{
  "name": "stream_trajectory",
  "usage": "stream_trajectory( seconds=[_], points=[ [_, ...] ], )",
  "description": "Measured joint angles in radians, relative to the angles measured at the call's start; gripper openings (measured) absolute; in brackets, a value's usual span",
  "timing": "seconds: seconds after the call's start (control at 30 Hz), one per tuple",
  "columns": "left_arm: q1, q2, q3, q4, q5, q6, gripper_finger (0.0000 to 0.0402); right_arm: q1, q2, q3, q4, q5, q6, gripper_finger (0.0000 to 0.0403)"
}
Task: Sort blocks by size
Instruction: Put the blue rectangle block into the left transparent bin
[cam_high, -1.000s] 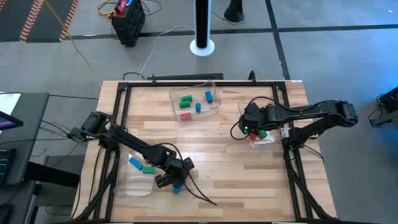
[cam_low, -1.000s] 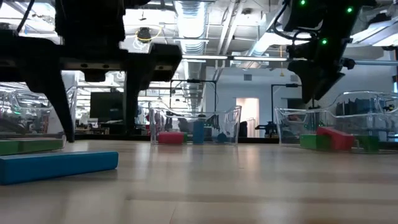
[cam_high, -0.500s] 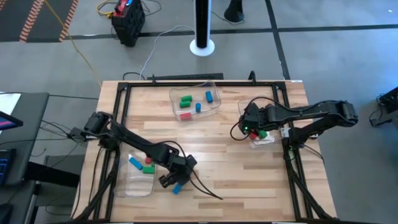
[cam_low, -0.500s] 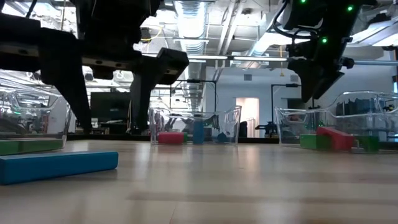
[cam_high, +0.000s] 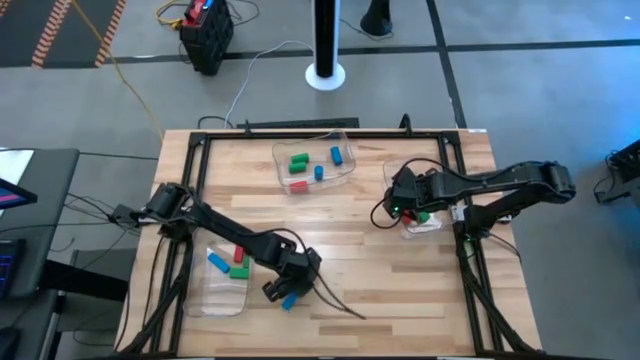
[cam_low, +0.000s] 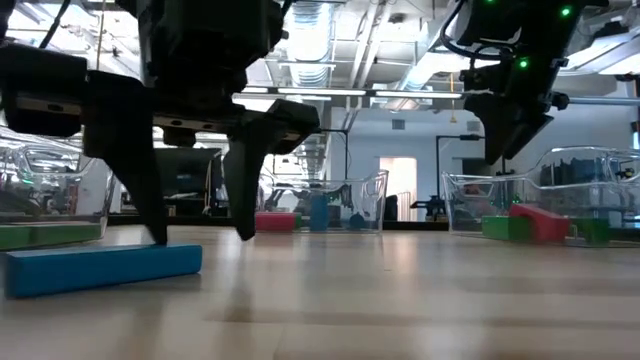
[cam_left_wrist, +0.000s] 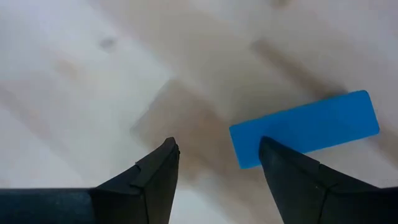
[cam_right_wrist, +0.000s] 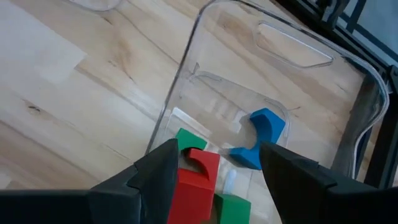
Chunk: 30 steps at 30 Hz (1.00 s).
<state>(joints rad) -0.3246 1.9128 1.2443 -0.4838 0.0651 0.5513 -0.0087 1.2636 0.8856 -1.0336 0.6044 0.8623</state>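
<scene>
A blue bar (cam_left_wrist: 305, 127) lies flat on the wooden table near its front edge, also in the low view (cam_low: 100, 268). My left gripper (cam_left_wrist: 217, 155) is open and points steeply down over the bar's one end, low over the table (cam_low: 200, 238). One finger (cam_left_wrist: 292, 174) stands at that end, the other (cam_left_wrist: 155, 171) over bare wood. My right gripper (cam_right_wrist: 217, 152) hangs open above the right clear tray (cam_right_wrist: 186, 81). That tray holds red (cam_right_wrist: 196, 177), green (cam_right_wrist: 186, 138) and blue (cam_right_wrist: 264, 127) blocks. My left gripper has one fingertip (cam_low: 158, 235) right at the blue bar's end (cam_left_wrist: 245, 149), coming from above and pointing down. Whether it touches the bar, I cannot tell. The bar lies flat on the table.
A clear tray (cam_high: 222, 298) at the near left holds blue, green and red blocks, close beside my left gripper. Another clear tray (cam_high: 345, 172) at the far middle holds several small blocks. A black frame (cam_high: 190, 150) runs around the table. Bare wood lies in the middle.
My left gripper has gone toward the table's right edge and down, coming over the blue bar's end, and has rolled a little. Its fingers have kept the same gap. My right gripper has stayed still.
</scene>
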Motion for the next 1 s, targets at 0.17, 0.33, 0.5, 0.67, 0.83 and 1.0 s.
stream_trajectory(
  seconds=[0.17,0.33,0.5,0.67,0.83,1.0],
  points=[
    [0.041,0.000,0.008,-0.012,-0.054,0.026,0.0218,0.019,0.000,0.000,0.001,0.000,0.002,0.0256],
    [0.087,0.000,0.008,-0.017,-0.083,0.035,0.0218,0.038,0.000,0.000,0.000,0.000,0.011,0.0256],
    [0.117,0.001,0.024,-0.037,-0.152,0.047,0.0218,0.049,0.000,0.000,-0.001,0.000,0.020,0.0255],
    [0.136,0.009,0.082,-0.109,-0.198,0.050,0.0218,0.049,0.000,0.000,-0.001,0.000,0.021,0.0255],
    [0.140,0.005,0.150,-0.157,-0.241,0.034,0.0218,0.049,0.000,0.000,-0.001,0.000,0.021,0.0255],
    [0.139,0.005,0.172,-0.158,-0.238,0.024,0.0218,0.067,0.000,0.000,0.000,0.000,0.022,0.0255]
  ],
)
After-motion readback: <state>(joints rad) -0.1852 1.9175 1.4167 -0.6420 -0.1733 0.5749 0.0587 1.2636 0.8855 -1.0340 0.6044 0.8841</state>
